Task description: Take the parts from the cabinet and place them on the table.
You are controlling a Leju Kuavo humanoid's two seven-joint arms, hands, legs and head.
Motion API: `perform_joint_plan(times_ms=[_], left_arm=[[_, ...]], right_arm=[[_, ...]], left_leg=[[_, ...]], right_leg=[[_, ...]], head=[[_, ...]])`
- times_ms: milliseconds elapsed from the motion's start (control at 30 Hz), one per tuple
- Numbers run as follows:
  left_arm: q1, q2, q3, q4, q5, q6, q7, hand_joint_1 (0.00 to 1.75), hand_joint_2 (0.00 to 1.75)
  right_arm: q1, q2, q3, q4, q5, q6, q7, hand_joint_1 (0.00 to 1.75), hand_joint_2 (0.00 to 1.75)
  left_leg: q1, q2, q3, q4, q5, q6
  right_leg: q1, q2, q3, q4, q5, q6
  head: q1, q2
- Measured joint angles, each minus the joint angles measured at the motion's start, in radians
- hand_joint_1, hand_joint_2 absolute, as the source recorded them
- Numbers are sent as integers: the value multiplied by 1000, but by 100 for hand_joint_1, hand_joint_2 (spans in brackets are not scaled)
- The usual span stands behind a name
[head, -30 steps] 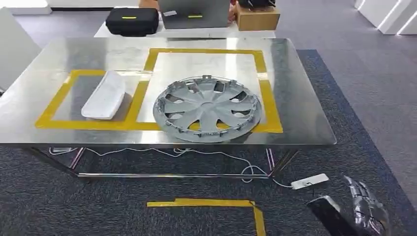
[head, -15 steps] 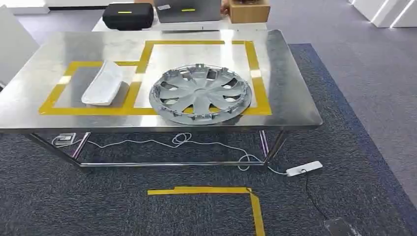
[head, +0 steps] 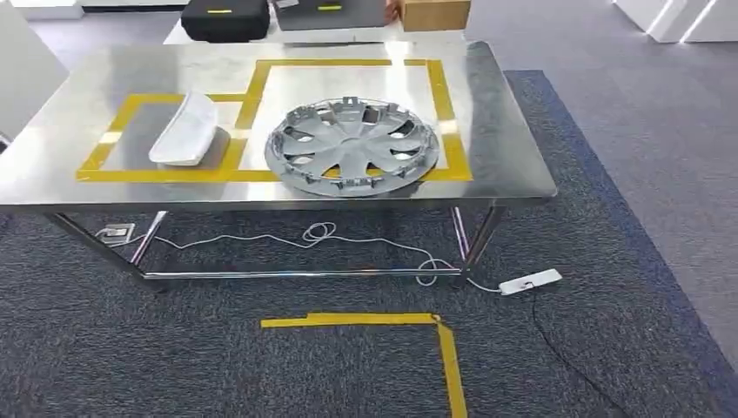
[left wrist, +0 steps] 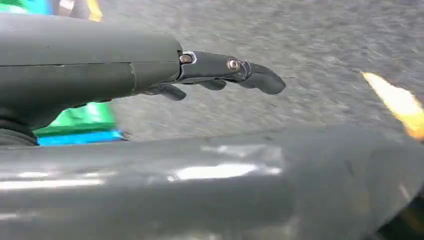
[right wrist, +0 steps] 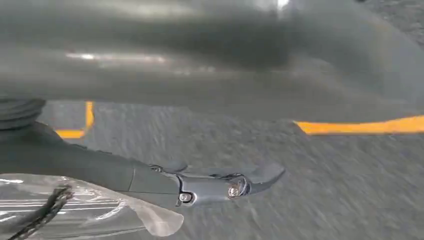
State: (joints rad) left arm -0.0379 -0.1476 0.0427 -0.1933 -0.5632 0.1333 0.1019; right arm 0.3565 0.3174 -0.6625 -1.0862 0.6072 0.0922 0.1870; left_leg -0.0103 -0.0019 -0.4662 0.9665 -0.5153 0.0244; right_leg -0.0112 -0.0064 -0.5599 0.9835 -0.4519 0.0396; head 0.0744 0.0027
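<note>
Head view: a stainless-steel table [head: 505, 165] with yellow tape rectangles stands ahead on dark grey carpet. Both parts already lie on it. The silver multi-spoke plastic hubcap [head: 352, 145] sits in the larger taped rectangle, toward the table's near edge and right of centre, its near rim overlapping the tape line. The white curved plastic panel [head: 185, 130] lies in the smaller taped rectangle toward the left end, long axis running from the near edge toward the far edge, slightly tilted. The two parts are apart, a tape strip between them. At the far edge, on a second surface: a black zipped case [head: 224, 17], a grey box [head: 331, 12] and a brown cardboard box [head: 435, 13]. On the floor: a white power strip [head: 529, 282] with its cable under the table, and a yellow tape corner mark [head: 383, 324].

Left wrist view: the left hand [left wrist: 220, 75] hangs over carpet, fingers loosely extended and slightly curled, nothing in them. Picture is motion-blurred.

Right wrist view: the right hand [right wrist: 220, 185] likewise hangs over carpet, fingers extended, holding nothing. A crumpled clear plastic wrap [right wrist: 90, 210] lies by the wrist.

Judgement: both parts lie forward of and above the hanging hands, well apart from them; the hubcap is on the right arm's side, the panel on the left's. Placement looks complete; no cabinet is visible here.
</note>
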Motion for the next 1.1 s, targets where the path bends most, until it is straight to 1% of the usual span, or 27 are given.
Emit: perform_joint_plan(times_ms=[33, 67, 133, 167, 200, 267, 300, 333, 367, 400, 433, 467, 500, 567, 600, 667, 700, 733, 767, 800, 833, 867, 900, 967, 1000, 1067, 1100], left_arm=[[-15, -2, 5, -16, 25, -32, -2, 0, 0], [-28, -2, 6, -34, 48, -50, 1, 0, 0], [-37, -2, 6, -49, 73, -58, 8, 0, 0], [-44, -3, 6, -61, 101, -57, 9, 0, 0], [-50, -3, 6, -64, 127, -50, 7, 0, 0], [-52, -2, 6, -64, 143, -44, 1, 0, 0], [-54, -1, 5, -64, 180, -28, -12, 0, 0], [-54, 0, 4, -64, 203, -19, -21, 0, 0], [-54, 0, 4, -64, 220, -14, -29, 0, 0], [-55, 0, 4, -64, 231, -11, -34, 0, 0], [-56, 0, 3, -66, 236, -9, -37, 0, 0], [-56, 0, 3, -66, 241, -6, -39, 0, 0], [-56, 1, 3, -66, 246, -4, -41, 0, 0], [-54, 2, 3, -66, 262, -2, -48, 0, 0], [-51, 5, 3, -66, 271, -2, -50, 0, 0], [-43, 6, 13, -66, 343, -5, -61, 0, 0], [-39, 10, 25, -66, 381, -8, -70, 0, 0], [-37, 10, 35, -66, 408, -11, -74, 0, 0], [-35, 13, 40, -66, 421, -15, -78, 0, 0], [-33, 15, 45, -67, 432, -18, -82, 0, 0], [-32, 16, 51, -68, 439, -20, -83, 0, 0], [-31, 18, 56, -69, 445, -20, -84, 0, 0], [-31, 18, 58, -71, 449, -20, -84, 0, 0], [-32, 19, 59, -78, 450, -20, -85, 0, 0], [-32, 20, 62, -79, 451, -20, -86, 0, 0], [-29, 22, 66, -79, 453, -20, -86, 0, 0], [-23, 22, 67, -79, 461, -20, -86, 0, 0]], right_arm=[[-14, 2, -23, 26, 26, 18, -9, 0, 0], [-26, 8, -42, 45, 40, 29, -20, 0, 0], [-42, 9, -61, 67, 54, 44, -39, 0, 0], [-63, 9, -82, 93, 69, 48, -61, 0, 0], [-82, 9, -101, 119, 86, 47, -87, 0, 0], [-92, 9, -112, 136, 96, 45, -104, 0, 0], [-119, 6, -141, 183, 120, 38, -141, 0, 0], [-135, 1, -162, 219, 137, 28, -170, 0, 0], [-151, -4, -178, 251, 148, 18, -190, 0, 0], [-167, -10, -191, 283, 157, 10, -202, 0, 0], [-183, -14, -200, 308, 162, 6, -208, 0, 0], [-196, -19, -208, 327, 163, 2, -214, 0, 0], [-206, -21, -217, 349, 166, -1, -216, 0, 0], [-221, -29, -234, 394, 174, -11, -220, 0, 0], [-227, -31, -241, 415, 178, -14, -221, 0, 0], [-241, -38, -245, 451, 201, -27, -225, 0, 0], [-248, -43, -245, 474, 213, -36, -227, 0, 0], [-255, -51, -245, 493, 222, -49, -232, 0, 0], [-263, -56, -245, 518, 229, -58, -238, 0, 0], [-271, -64, -245, 539, 234, -67, -247, 0, 0], [-278, -69, -245, 556, 236, -73, -256, 0, 0], [-285, -74, -245, 576, 237, -78, -264, 0, 0], [-290, -79, -245, 589, 239, -82, -269, 0, 0], [-296, -86, -245, 607, 240, -83, -272, 0, 0], [-301, -92, -245, 615, 240, -83, -272, 0, 0], [-304, -96, -245, 632, 241, -84, -274, 0, 0], [-304, -100, -246, 642, 241, -86, -282, 0, 0]], left_leg=[[7, 8, -10, -9, 13, 10], [6, 4, -24, -12, 24, 21], [5, 5, -38, -9, 34, 24], [3, 7, -53, -6, 45, 26], [0, 12, -68, -5, 55, 26], [-2, 15, -76, -3, 61, 26], [-3, 20, -100, 2, 76, 25], [-3, 21, -116, 8, 86, 24], [-3, 21, -133, 14, 95, 22], [-3, 19, -148, 21, 103, 19], [-5, 18, -156, 28, 112, 14], [-7, 18, -162, 33, 121, 10], [-6, 19, -160, 28, 134, 5], [-2, 17, -166, 24, 156, -7], [1, 13, -174, 30, 141, -15], [6, 9, -200, 115, 12, -30], [9, 9, -215, 196, -53, -36], [11, 9, -225, 273, -96, -40], [14, 9, -227, 334, -106, -44], [18, 8, -213, 355, -78, -47], [22, 8, -186, 339, -39, -48], [27, 9, -135, 282, 4, -50], [31, 8, -70, 199, 15, -52], [28, 1, 65, -1, -46, -45], [25, 1, 55, 1, -49, -31], [14, 2, 37, 6, -33, -16], [17, 7, 24, 0, -18, -3]], right_leg=[[-3, 3, -11, 13, -27, 3], [-3, 4, -31, 49, -78, 6], [-3, 5, -53, 114, -134, 8], [-3, 5, -75, 195, -185, 11], [-3, 5, -91, 264, -213, 13], [-3, 5, -95, 292, -217, 14], [-2, 5, -73, 301, -184, 13], [-2, 5, -33, 256, -138, 12], [-1, 5, 20, 184, -98, 10], [-1, 5, 83, 93, -81, 7], [2, 5, 140, -3, -118, 2], [3, 5, 167, -50, -126, -3], [6, 6, 149, -39, -116, -4], [9, 5, 133, -36, -104, -18], [2, -1, 122, -39, -87, -28], [3, -3, 93, -38, -63, -43], [3, -3, 76, -37, -49, -44], [3, -3, 59, -36, -35, -43], [3, -4, 43, -33, -22, -42], [3, -6, 27, -28, -8, -40], [2, -6, 7, -22, 4, -37], [1, -6, -16, -14, 15, -32], [0, -5, -34, -6, 24, -26], [2, -6, -57, 11, 39, -12], [1, -7, -58, 9, 53, -5], [-7, -7, -65, 2, 78, 6], [-9, -4, -70, 2, 81, 13]], head=[[2, 0], [7, 0], [10, 0], [11, 0], [10, 0], [10, 0], [9, 0], [10, 0], [10, 0], [10, 0], [11, 0], [9, 0], [10, 0], [12, 0], [10, 0], [5, 0], [5, 0], [5, 0], [5, 0], [4, 0], [3, 0], [4, 0], [3, 0], [5, 0], [5, 0], [3, 0], [2, 0]])
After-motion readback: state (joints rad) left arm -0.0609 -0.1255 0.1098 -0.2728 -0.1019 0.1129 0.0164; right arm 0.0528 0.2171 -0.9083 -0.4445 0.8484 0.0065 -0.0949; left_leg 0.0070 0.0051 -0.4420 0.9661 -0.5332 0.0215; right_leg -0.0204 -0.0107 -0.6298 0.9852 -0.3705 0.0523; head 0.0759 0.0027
